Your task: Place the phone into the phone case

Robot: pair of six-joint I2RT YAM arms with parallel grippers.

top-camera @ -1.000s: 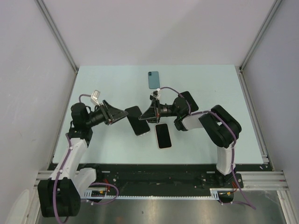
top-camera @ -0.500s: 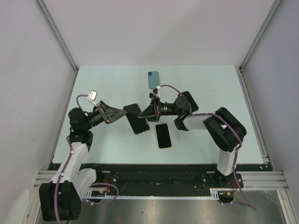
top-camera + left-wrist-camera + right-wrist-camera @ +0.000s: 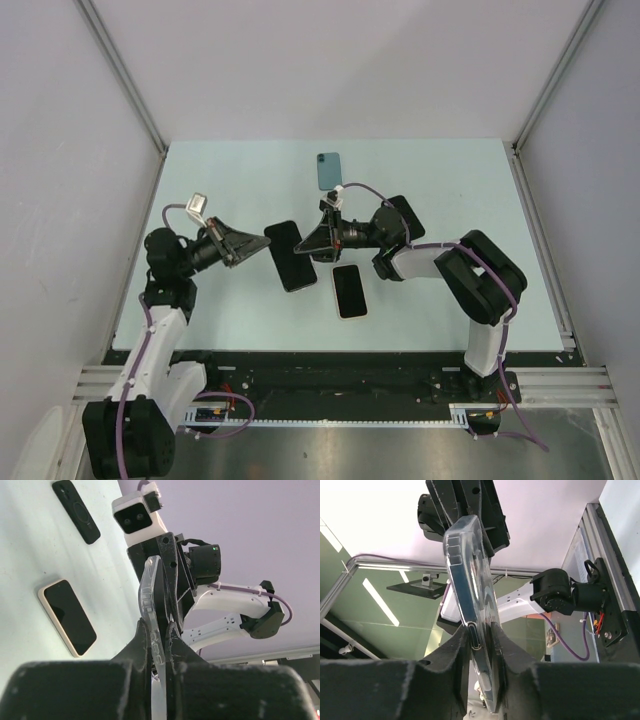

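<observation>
A clear phone case [image 3: 290,257] hangs above the table between the two arms, and a dark phone appears to sit inside it. My left gripper [image 3: 265,243] is shut on its left edge; in the left wrist view the clear rim [image 3: 149,587] rises from between the fingers of that gripper [image 3: 157,626]. My right gripper [image 3: 313,243] is shut on the opposite end. The right wrist view shows the case [image 3: 467,565] edge-on, with the charging-port cutout pinched between the fingers of the right gripper [image 3: 480,629].
A cream-edged phone [image 3: 349,291] lies face up on the pale table [image 3: 220,180], just near of the held case. A blue phone [image 3: 329,171] lies farther back. A black flat item [image 3: 404,214] sits partly under the right arm.
My left gripper has closed on the case's edge, and the left arm has risen slightly. The right gripper has stayed on the case.
</observation>
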